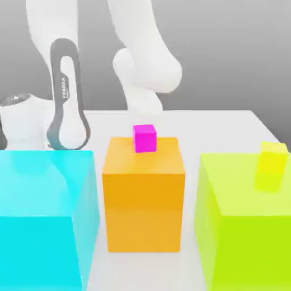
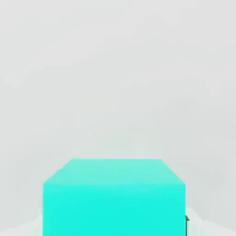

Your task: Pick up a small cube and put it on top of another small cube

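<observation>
Teal, smooth and tiny, the plain cube (image 2: 114,209) sits directly between the fingertips of the white gripper (image 2: 114,227), which pinch it from both sides; being a cube, it offers no long axis to line up. Taking the big orange block (image 1: 144,210) as landmark, a small magenta cube (image 1: 145,138) stands on top of it, and a small yellow cube (image 1: 273,158) is toward the exterior view's right. I'd expect a careful lift next, before any sideways travel
</observation>
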